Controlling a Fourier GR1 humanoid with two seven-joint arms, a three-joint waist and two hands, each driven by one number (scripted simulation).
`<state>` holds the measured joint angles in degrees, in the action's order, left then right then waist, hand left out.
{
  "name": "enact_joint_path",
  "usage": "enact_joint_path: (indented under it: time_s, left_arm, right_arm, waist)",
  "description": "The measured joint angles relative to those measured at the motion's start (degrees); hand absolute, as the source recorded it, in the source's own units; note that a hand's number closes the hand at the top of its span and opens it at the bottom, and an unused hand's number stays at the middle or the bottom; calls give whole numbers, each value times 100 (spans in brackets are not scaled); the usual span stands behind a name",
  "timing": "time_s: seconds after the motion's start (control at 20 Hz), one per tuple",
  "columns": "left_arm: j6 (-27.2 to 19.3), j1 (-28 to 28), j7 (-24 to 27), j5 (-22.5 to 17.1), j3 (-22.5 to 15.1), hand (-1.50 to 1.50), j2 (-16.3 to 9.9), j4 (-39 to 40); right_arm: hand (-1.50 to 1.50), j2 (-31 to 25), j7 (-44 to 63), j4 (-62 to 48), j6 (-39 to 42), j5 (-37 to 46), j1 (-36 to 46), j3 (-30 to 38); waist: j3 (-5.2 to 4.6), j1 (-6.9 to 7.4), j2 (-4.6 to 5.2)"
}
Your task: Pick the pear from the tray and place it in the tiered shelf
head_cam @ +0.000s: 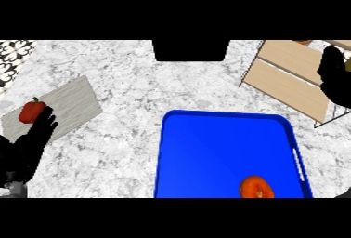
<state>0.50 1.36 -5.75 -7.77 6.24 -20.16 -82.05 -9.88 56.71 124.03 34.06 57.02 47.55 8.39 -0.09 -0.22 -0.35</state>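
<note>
Right fingers (333, 69) around pear (347, 66), above shelf (288, 76)

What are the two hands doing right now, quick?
Left hand: open, holding nothing, resting near the left edge.
Right hand: over the tiered shelf; grip cannot be told.

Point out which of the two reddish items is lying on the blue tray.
The orange round item, near the blue tray's lower right corner. The red pepper lies on the grey board, beside the left hand.
</note>
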Motion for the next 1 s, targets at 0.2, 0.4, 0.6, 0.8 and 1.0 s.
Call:
enact_joint_path:
  time_s: [0.2, 0.4, 0.6, 0.8, 1.0]
  left_arm:
    - [79, -65, 44, -15, 48, 0, -22, 100]
    - [127, -31, 99, -6, 80, 0, -7, 135]
    - [75, -137, 80, 70, 56, 0, 74, 200]
    - [189, -135, 28, 50, 104, 0, 21, 145]
    - [199, -207, -64, 58, 153, 0, 31, 105]
  right_arm:
    - [150, -288, -112, -540, 275, 67, 535, 291]
    - [150, -568, -268, -1138, 452, 90, 882, 586]
    - [150, -837, -384, -1553, 520, 225, 1009, 733]
    - [150, -1137, -585, -2093, 343, 426, 891, 776]
    - [150, -1446, -916, -2762, -63, 461, 864, 961]
  waist:
    - [0, 7, 7]
    - [0, 29, 17]
    - [4, 29, 25]
    - [6, 52, 35]
    - [8, 62, 41]
